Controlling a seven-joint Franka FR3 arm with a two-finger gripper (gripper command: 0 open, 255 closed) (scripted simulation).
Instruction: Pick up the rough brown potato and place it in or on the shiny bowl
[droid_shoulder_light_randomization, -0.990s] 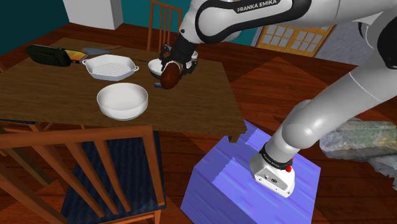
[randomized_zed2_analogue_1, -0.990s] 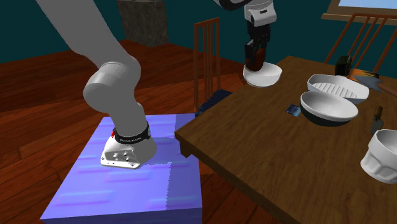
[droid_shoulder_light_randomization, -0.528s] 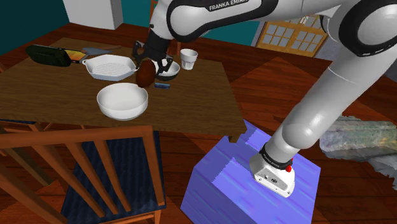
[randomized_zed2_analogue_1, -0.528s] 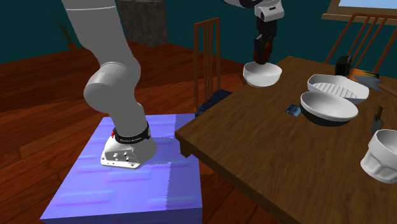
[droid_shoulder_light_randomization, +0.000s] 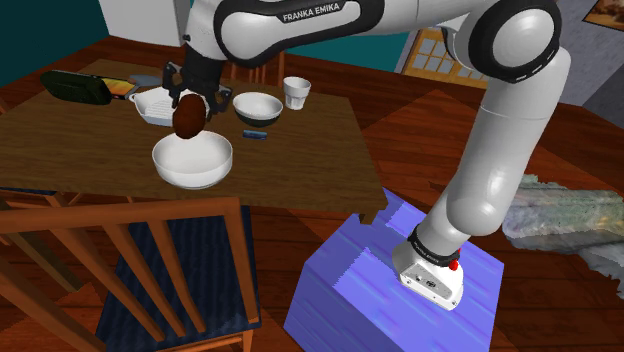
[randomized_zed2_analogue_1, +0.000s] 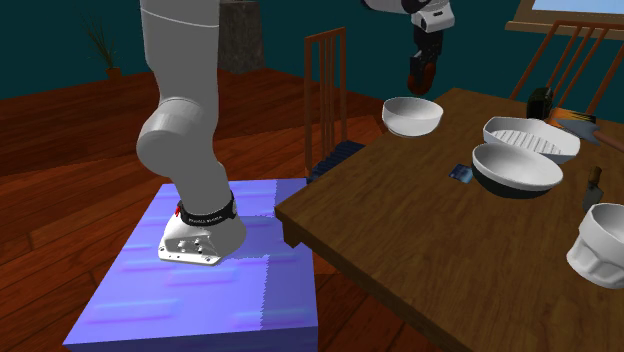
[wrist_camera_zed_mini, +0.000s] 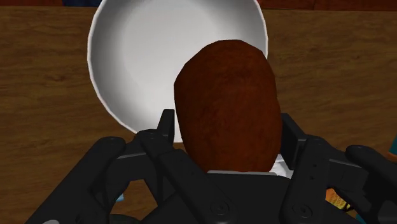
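Over the last second the arm has swung the gripper (droid_shoulder_light_randomization: 189, 104) away from the smaller dark-sided bowl (droid_shoulder_light_randomization: 258, 114), which now sits well off to one side of it, and brought it over the large white bowl (droid_shoulder_light_randomization: 192, 176). The brown potato (droid_shoulder_light_randomization: 187, 121) has travelled with it. It was level with the smaller bowl a second ago and now hangs directly above the white one.

The gripper is closed part-way, its two black fingers clasping the potato from either side. In the wrist view the potato bulges out beyond the fingertips.

The pick-up is done and the carry looks nearly finished. The potato is clear of the tabletop (droid_shoulder_light_randomization: 80, 150), with the bowl below the gripper and a gap between them. What seems left is to lower a little, open the fingers and let the potato drop in.

From the wrist view the potato appears to overlap the bowl's near rim rather than its middle, though that angle makes it hard to be sure. A small shift further over the bowl may be wise before release.
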